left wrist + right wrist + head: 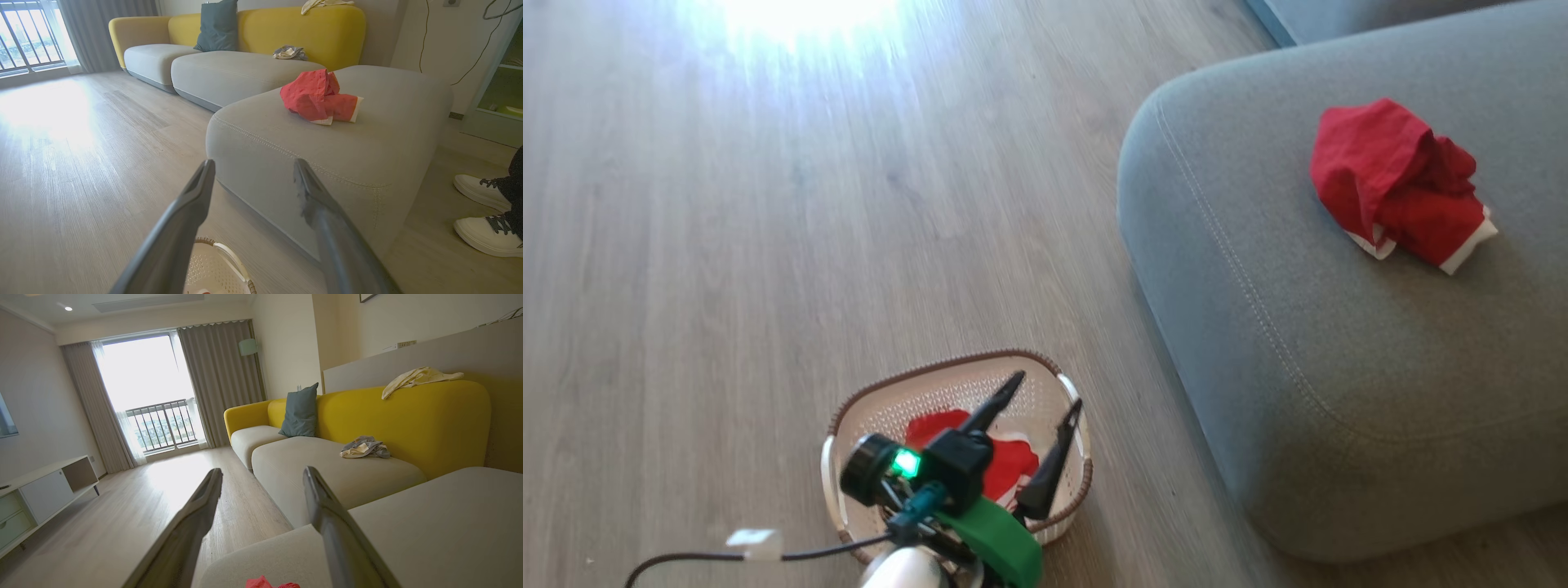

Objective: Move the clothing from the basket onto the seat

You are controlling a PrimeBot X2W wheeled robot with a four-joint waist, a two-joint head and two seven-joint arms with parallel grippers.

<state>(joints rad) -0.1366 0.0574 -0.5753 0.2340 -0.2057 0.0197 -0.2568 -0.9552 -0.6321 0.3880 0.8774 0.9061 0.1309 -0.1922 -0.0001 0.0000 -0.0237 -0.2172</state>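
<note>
1. On the wooden floor (768, 245), just beside the rounded front corner of the seat (1339, 367), stands the basket (890, 400). A narrow strip of floor separates the two, and wide bare floor lies to the basket's left and beyond it.
2. The seat's stitched seam follows its near edge round the corner. Its broad grey top has open room on every side of the garment lying there.
3. In the left wrist view, a person's white shoes (482, 232) stand on the floor at the seat's other side, well apart from the basket (212, 269).
4. One crumpled garment (1396, 184), red with white trim, lies on the seat top, away from its edges.
5. A second garment (1009, 465), also red, lies in the bottom of the basket, partly hidden by the arm.
6. The left gripper (1048, 392) hangs above the basket with its fingers spread wide and nothing between them.
7. The right gripper (263, 471) is spread just as wide and empty, above the seat (429, 522). Red fabric shows at the bottom edge of its view.
</note>
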